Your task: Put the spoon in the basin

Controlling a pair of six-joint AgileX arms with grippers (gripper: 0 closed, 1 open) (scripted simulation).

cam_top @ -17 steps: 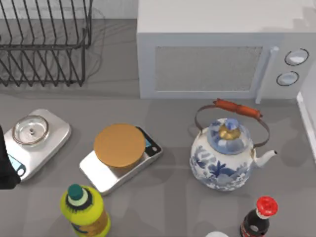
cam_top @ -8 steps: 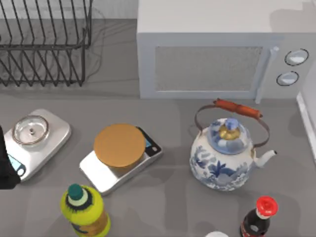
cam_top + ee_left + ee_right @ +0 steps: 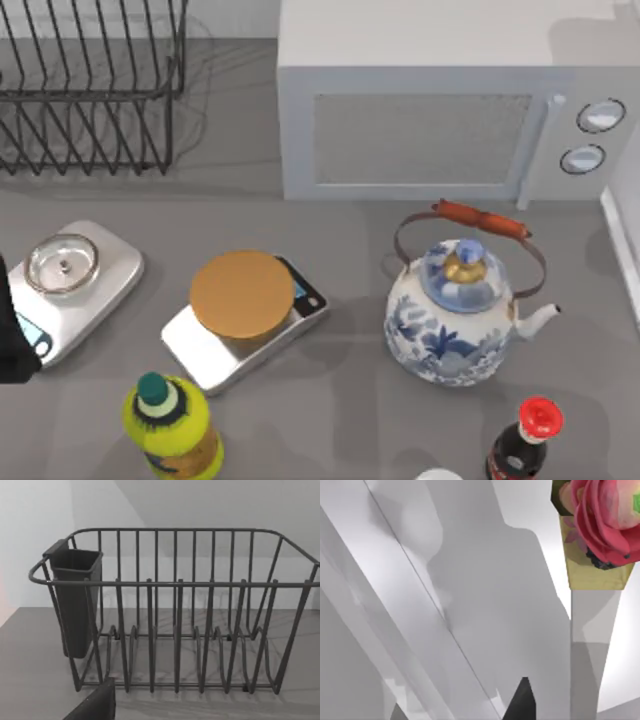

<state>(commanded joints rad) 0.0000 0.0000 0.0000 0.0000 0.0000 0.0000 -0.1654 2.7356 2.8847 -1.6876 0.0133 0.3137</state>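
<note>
1. The left arm (image 3: 10,345) sat at the counter's (image 3: 350,420) left edge, partly over the corner of a steel scale (image 3: 110,285) that carried a small glass lid (image 3: 62,264).
2. A dark part of the left gripper (image 3: 95,704) showed low in the left wrist view, facing a wire rack (image 3: 175,630) with a dark cup (image 3: 75,600) hung on one end. I could not tell whether this gripper was released or clenched. It held nothing that I could see, and it stood apart from the rack.
3. A dark part of the right gripper (image 3: 521,702) showed in the right wrist view against pale, slanted white surfaces. A pink flower (image 3: 605,515) in a yellowish pot (image 3: 595,575) stood farther off. I could not tell this gripper's state either, or whether it touched anything.
4. Where the spoon and the basin lay could not be told.
5. From above, the rack stood at the back left, with a white microwave (image 3: 440,110) to its right.
6. A second scale (image 3: 200,352) with an orange disc (image 3: 241,294) on it stood near the middle of the counter.
7. A blue-and-white kettle (image 3: 450,330) stood upright in front of the microwave, well apart from the second scale.
8. A yellow bottle (image 3: 172,428) with a green cap stood at the front, just beside the second scale. A dark bottle (image 3: 520,450) with a red cap stood at the front right, near the kettle.
</note>
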